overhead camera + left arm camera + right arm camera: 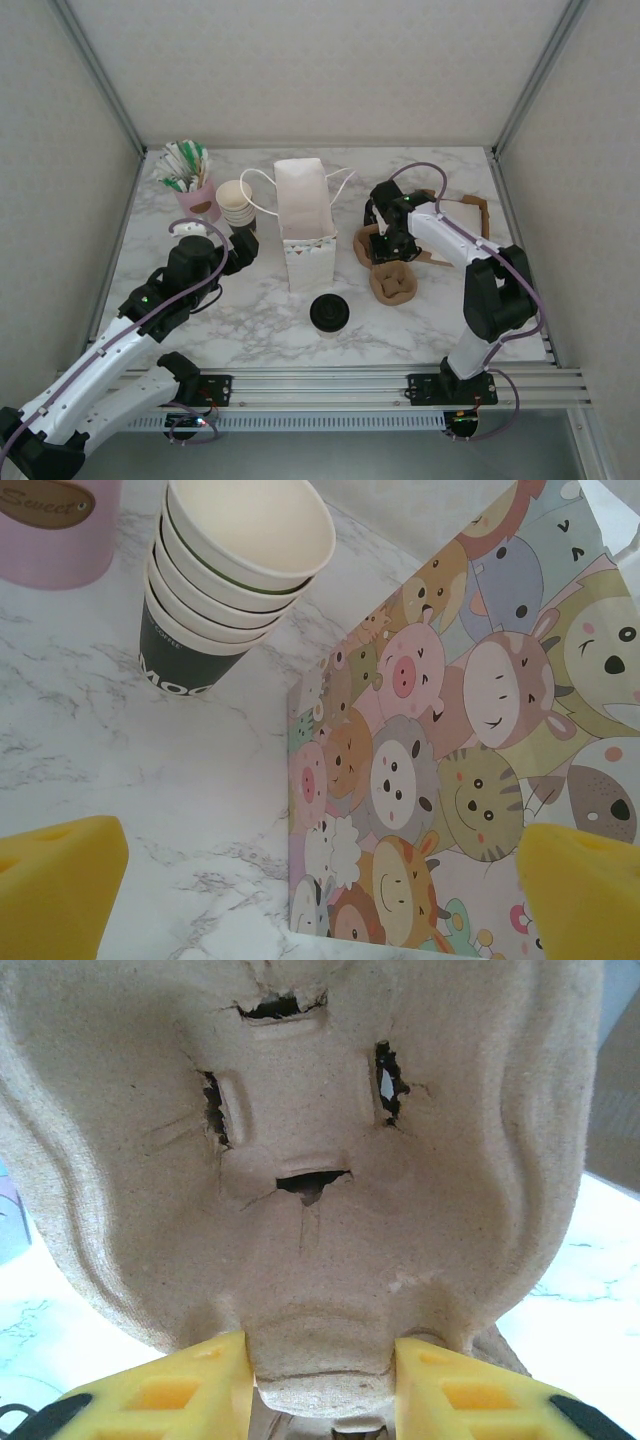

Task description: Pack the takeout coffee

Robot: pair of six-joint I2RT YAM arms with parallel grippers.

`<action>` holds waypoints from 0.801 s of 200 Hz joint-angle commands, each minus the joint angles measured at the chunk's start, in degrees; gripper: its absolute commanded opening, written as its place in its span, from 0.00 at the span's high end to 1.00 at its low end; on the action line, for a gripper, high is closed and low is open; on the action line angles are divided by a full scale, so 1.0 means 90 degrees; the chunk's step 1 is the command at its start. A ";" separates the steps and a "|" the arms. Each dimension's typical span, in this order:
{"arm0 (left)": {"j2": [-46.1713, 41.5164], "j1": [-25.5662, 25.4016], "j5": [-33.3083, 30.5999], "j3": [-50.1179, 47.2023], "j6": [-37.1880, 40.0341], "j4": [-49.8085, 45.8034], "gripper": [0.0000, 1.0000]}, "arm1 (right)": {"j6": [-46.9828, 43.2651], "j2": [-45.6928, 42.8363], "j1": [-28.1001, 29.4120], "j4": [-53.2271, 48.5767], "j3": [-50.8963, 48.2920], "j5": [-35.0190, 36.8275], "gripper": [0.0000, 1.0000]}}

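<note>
Lettering: "Sweet" read on pink cup (pixel 50 542), "MOC" on cup stack (pixel 190 665). Black takeout coffee (pixel 329 312) stood upright in front of bag (pixel 304 215), apart from both grippers. L gripper (pixel 243 243) held wide open beside bag; R gripper (pixel 320 1385) clamped on pulp carrier (pixel 310 1160) edge.

Ahead of the right gripper (pixel 322 1385), the pulp cup carrier (pixel 320 1160) runs off the top and left edges, so its full outline cannot be told. The gripper's own yellow fingers are cropped at the bottom. Beyond the left gripper (pixel 320 905), the pink holder (pixel 50 530) is cut at the top-left corner. The cartoon-printed bag (pixel 450 760) on the gripper's right is cropped at top and right. The lettering on the paper cup stack (pixel 230 570) curves out of sight.
</note>
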 commanded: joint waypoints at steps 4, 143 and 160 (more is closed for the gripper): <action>-0.0028 0.0066 0.0056 -0.0069 0.0105 0.0082 0.00 | 0.0130 -0.0188 -0.0029 -0.0212 0.0076 -0.0135 0.62; -0.0016 0.0076 0.0125 -0.0108 0.0124 0.0184 0.00 | 0.0131 0.0044 -0.0032 -0.0132 -0.0051 -0.0152 0.61; -0.0010 0.0076 0.0133 -0.0108 0.0124 0.0197 0.00 | 0.0123 0.0090 -0.0034 -0.0143 -0.0046 -0.0144 0.56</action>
